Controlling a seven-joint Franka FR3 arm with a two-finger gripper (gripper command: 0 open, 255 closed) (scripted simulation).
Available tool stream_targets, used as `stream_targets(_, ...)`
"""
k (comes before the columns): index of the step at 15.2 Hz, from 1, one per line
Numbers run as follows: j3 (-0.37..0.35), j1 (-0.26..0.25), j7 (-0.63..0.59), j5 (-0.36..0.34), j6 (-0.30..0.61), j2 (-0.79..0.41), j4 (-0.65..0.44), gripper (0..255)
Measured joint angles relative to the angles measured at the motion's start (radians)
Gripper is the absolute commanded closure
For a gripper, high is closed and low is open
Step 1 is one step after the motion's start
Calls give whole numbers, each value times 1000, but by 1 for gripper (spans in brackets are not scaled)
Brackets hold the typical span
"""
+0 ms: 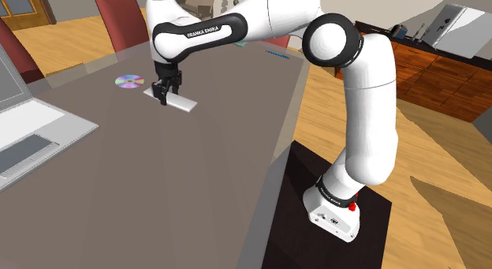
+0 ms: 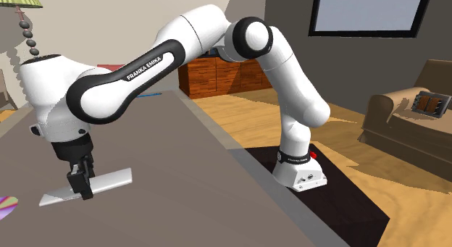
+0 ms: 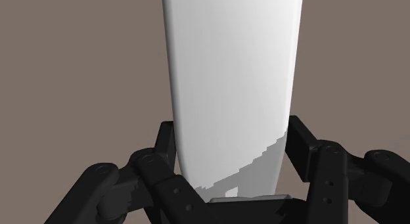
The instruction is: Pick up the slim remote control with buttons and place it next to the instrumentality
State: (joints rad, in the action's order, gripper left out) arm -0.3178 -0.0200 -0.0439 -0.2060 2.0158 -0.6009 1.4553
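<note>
The gripper has its black fingers clasped on the plain white slim remote, across its width near its middle, at the brown table. In the shoulder view a shiny disc lies at the remote's ten o'clock.

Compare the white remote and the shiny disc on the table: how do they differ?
The remote is a long, plain white slab; the disc is round and rainbow-shiny. The remote is clasped by the gripper; the disc lies free beside it. Both are flat and thin.
</note>
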Motion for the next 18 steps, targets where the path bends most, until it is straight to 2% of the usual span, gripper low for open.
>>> stream_targets(6,1,-1,-3,-2,13,-3,10,255)
stream_targets(7,1,-1,-3,-2,13,-3,9,0)
stream_targets(13,1,-1,-3,-2,13,-3,9,0)
stream_targets(18,-8,0,7,12,-76,34,-46,0)
